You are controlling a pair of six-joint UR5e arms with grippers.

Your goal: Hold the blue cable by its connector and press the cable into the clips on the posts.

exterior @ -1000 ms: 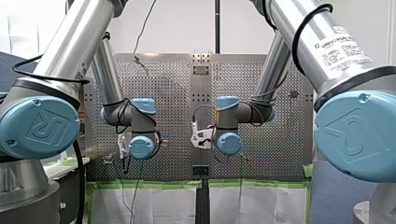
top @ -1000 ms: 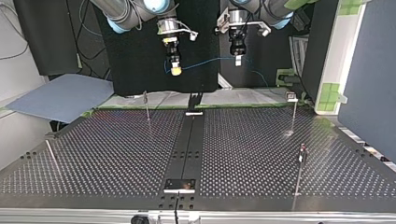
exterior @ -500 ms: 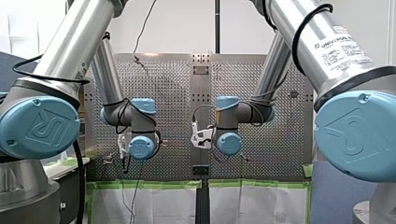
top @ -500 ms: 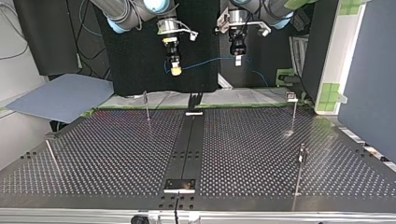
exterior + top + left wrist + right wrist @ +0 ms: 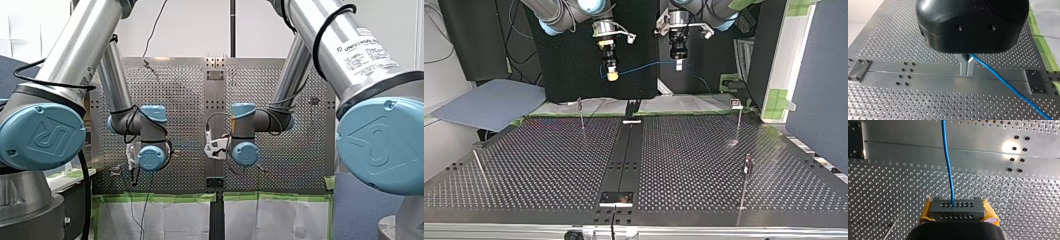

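Note:
The blue cable (image 5: 646, 65) hangs stretched between my two grippers, high above the table's far edge in the top view. My right gripper (image 5: 612, 75), with yellow pads (image 5: 989, 212), is shut on the cable's dark grey connector block (image 5: 957, 212); the cable (image 5: 947, 157) leaves the block's face straight ahead. My left gripper (image 5: 679, 64) has its metal fingers (image 5: 963, 65) shut on the cable (image 5: 1003, 80), which trails off beside them. Thin posts with clips stand on the table: one (image 5: 581, 114) below my right gripper, two (image 5: 738, 119) (image 5: 745, 181) at the top view's right.
The perforated table (image 5: 549, 165) has a plain centre strip (image 5: 626, 155) with a small plate (image 5: 616, 198) at its near end. Another thin post (image 5: 480, 169) leans at the top view's left. In the front view both wrists (image 5: 151, 157) (image 5: 245, 153) hide the grippers.

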